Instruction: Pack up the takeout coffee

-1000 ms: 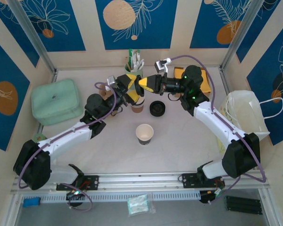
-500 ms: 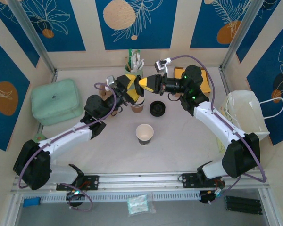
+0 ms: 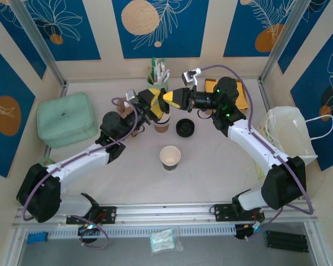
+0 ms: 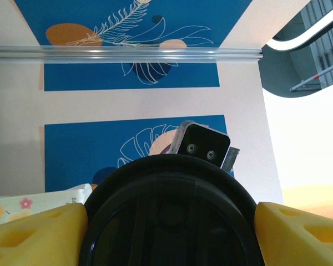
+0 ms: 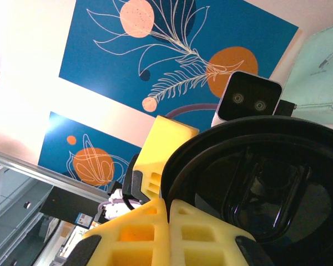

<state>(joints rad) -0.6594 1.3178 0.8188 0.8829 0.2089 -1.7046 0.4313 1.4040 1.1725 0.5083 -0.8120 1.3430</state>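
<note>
Two end effectors met near the back of the pale counter (image 3: 211, 177). The left end effector (image 3: 150, 103) had its yellow foam fingers (image 4: 33, 235) on both sides of a round black plastic lid (image 4: 169, 221) and was closing on it. The right end effector (image 5: 167, 230) had its fingers pressed close together at the edge of the same lid, and it looked like a pinch. Just under them a small brown paper cup (image 3: 161, 127) stood on the counter.

Things could go wrong from here, I think. With both at one thin lid, it might bend, or pop out and fall. If it went down crooked, one side might not snap on, and the light cup could tip over. A black round thing (image 3: 185, 128), maybe spare lids, sat just beside the cup and could get bumped too.

The cup looked short, with a brown and white side. Its top was hidden by the end effectors, so I could not tell if the lid touched it.
</note>
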